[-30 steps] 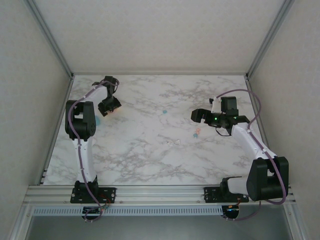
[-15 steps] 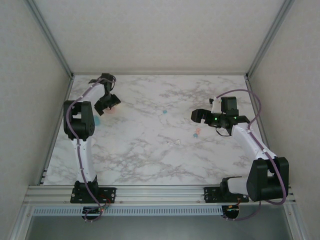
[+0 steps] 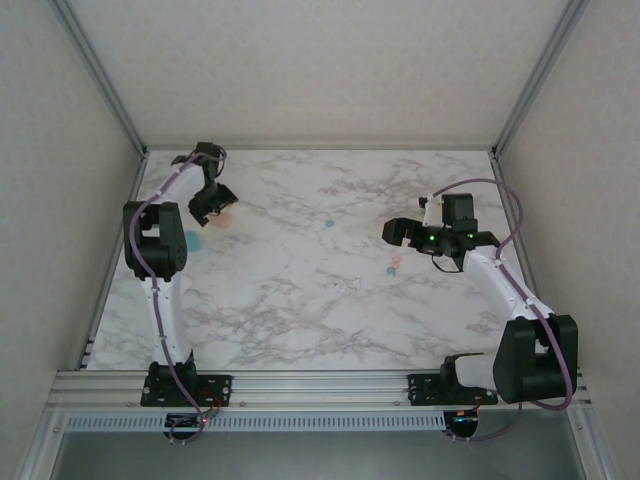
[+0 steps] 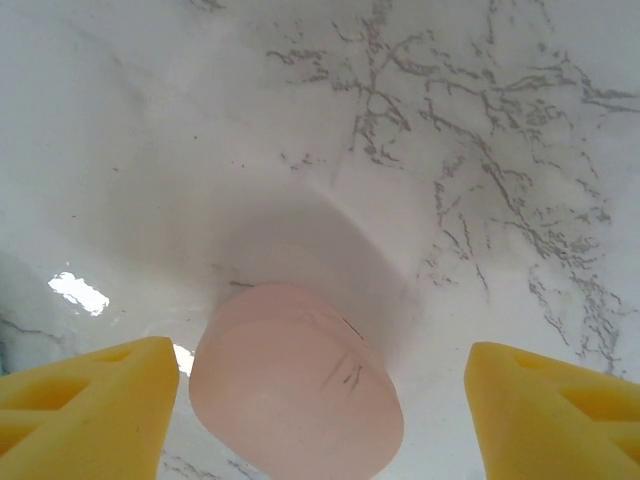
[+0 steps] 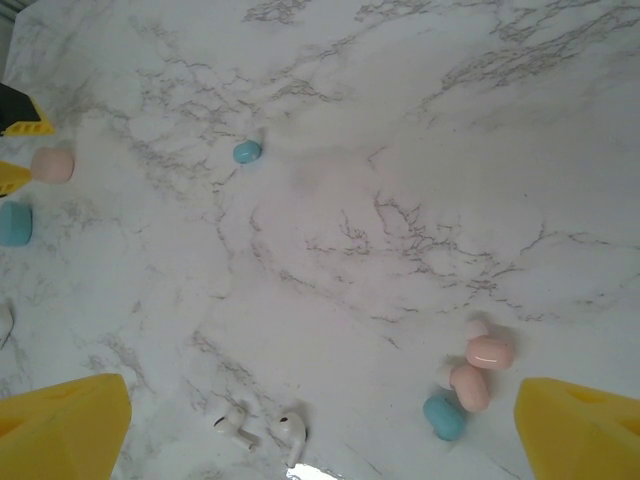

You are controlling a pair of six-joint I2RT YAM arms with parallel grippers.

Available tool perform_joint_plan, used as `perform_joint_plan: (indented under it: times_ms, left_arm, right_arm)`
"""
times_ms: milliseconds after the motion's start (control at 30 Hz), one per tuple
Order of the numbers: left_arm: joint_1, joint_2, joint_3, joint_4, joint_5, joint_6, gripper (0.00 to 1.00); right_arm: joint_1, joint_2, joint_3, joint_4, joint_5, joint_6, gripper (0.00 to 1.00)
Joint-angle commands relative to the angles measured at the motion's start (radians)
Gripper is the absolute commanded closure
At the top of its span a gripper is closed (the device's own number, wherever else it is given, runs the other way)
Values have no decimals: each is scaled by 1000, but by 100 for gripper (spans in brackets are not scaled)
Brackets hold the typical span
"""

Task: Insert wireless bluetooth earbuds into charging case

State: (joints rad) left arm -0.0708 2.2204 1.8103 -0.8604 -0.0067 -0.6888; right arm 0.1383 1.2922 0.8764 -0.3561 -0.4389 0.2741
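Marble bench (image 3: 300, 320), overhead frame, upper left: the left end effector (image 4: 320, 398) stands open astride a pink charging case (image 4: 295, 385), one yellow pad close by its edge and the other well apart. A teal charging case (image 5: 14, 223) lies near it. The right end effector (image 5: 320, 430) hangs wide open, gripping nothing, above the earbuds (image 5: 488, 351). Two pink and one teal are bunched at the lower right of its wrist view, two white stemmed ones (image 5: 290, 435) lie at bottom centre, and a lone teal bud (image 5: 247, 152) sits at upper left. Bead-small, glossy and rigid, they look feather-light and apt to skid or roll. A pinch across the rounded body, or the stem on the white pair, seems the safest hold.
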Motion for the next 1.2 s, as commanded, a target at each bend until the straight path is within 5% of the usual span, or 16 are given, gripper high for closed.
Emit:
perform_joint_plan:
  times_ms: [0, 767, 1167]
  left_arm:
    - [-6, 5, -5, -24, 21, 3, 25]
    - [-20, 53, -7, -46, -17, 30, 37]
    - [-156, -76, -171, 6, 18, 14, 47]
  right_arm:
    - [8, -20, -19, 0, 9, -8, 1]
    - [8, -35, -39, 6, 14, -4, 1]
    - [7, -8, -36, 37, -6, 6, 1]
